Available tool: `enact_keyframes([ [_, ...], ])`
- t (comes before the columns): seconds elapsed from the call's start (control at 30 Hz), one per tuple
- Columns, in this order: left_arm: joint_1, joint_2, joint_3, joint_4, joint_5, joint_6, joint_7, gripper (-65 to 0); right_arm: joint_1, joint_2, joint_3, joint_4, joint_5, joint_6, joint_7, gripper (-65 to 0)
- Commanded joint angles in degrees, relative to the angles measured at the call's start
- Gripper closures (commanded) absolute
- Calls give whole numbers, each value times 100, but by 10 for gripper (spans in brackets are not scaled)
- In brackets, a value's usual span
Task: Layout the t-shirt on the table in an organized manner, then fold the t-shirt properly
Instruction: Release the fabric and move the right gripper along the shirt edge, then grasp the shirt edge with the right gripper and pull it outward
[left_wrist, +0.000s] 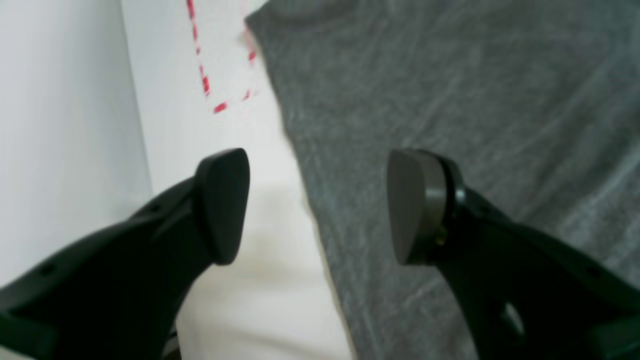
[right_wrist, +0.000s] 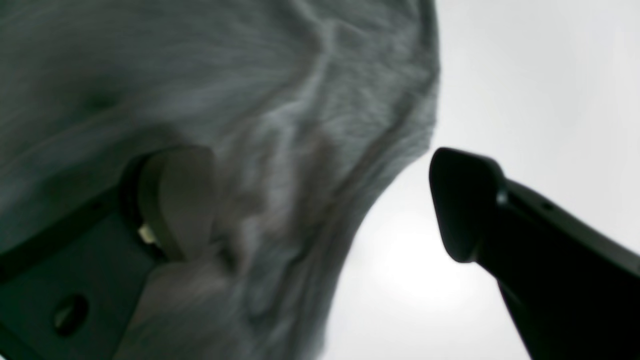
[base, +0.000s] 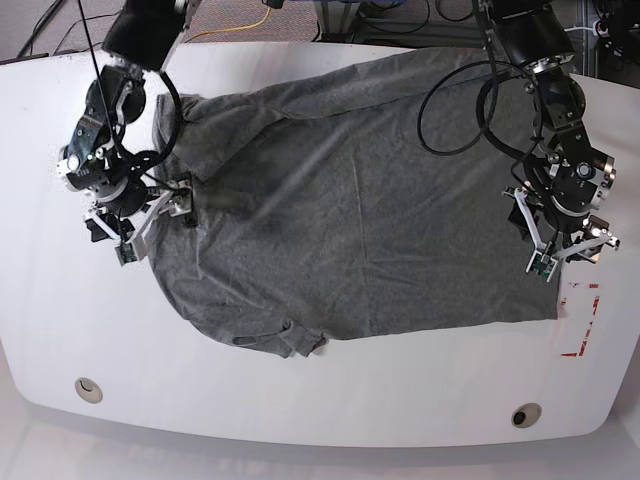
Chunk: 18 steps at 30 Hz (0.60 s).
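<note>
The t-shirt (base: 350, 210) lies spread across the counter (base: 330, 400). Left end effector (left_wrist: 317, 205) and right end effector (right_wrist: 320, 200) straddle its opposite edges, jaws apart and empty, positioned for tensioning

My base camera looks straight down from high above, taking in the whole table (base: 330, 400) and both of my arms. My left wrist camera sits close behind its fingers (left_wrist: 220, 205), facing down along the t-shirt (left_wrist: 450, 100) edge beside the red tape (left_wrist: 205, 82), which the base view also shows. My right wrist camera is very near the cloth and blurred, covering the shirt's opposite edge.
</note>
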Motion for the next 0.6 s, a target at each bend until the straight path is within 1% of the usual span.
enact_keyframes([
  [0.0, -73, -57, -19, 97, 17, 37, -54, -392, 452, 89, 232, -349, -75, -18, 116, -650],
  [0.1, -64, -57, -19, 97, 17, 37, -54, -392, 865, 133, 408, -982, -215, -18, 142, -650],
  [0.17, -64, -57, -19, 97, 17, 37, -54, -392, 1023, 247, 479, -1272, -259, -18, 230, -650],
  [0.2, -55, -57, -28, 97, 17, 37, -54, -392, 1173, 362, 505, -1536, -259, -18, 336, -650],
  [0.3, -46, -57, -28, 97, 17, 37, -54, -392, 1393, 520, 505, -2046, -268, -18, 511, -650],
  [0.57, -38, -66, -63, 97, 17, 37, -54, -392, 1815, 757, 514, -3321, -259, -18, 977, -650],
])
